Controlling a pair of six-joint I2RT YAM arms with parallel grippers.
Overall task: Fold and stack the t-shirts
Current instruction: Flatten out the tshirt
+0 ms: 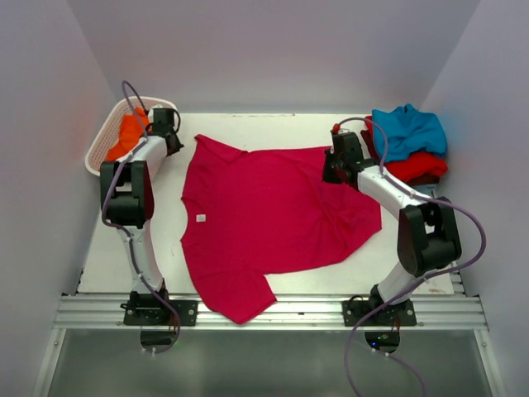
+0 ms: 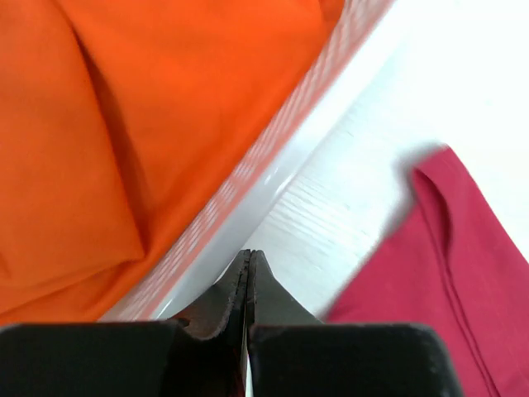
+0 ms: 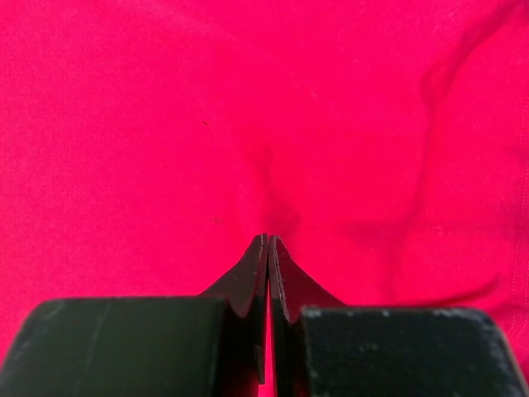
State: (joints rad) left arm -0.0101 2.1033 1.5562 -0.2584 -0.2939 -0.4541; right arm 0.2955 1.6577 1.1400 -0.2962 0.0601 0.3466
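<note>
The crimson-pink shirt (image 1: 273, 207) was plain, with no print, and its label (image 1: 200, 218) was white. The basket (image 1: 97, 155) was white lattice, around an orange shirt (image 1: 128, 136). The teal-blue shirt (image 1: 413, 131) and the red shirt (image 1: 417, 168) were plain. The surface (image 1: 289, 124) was white. The left end effector (image 2: 249, 258) and the right end effector (image 3: 269, 241) were black.

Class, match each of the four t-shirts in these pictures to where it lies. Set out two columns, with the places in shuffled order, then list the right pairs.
Column one
1. crimson-pink cloth t-shirt
2. orange cloth t-shirt
3. teal-blue cloth t-shirt
4. red cloth t-shirt

Column two
A. beneath another shirt, in the far right corner
B. inside the white plastic lattice basket
C. spread out flat in the middle of the white table
D. on top of the pile in the far right corner

Pairs: 1-C, 2-B, 3-D, 4-A
</note>
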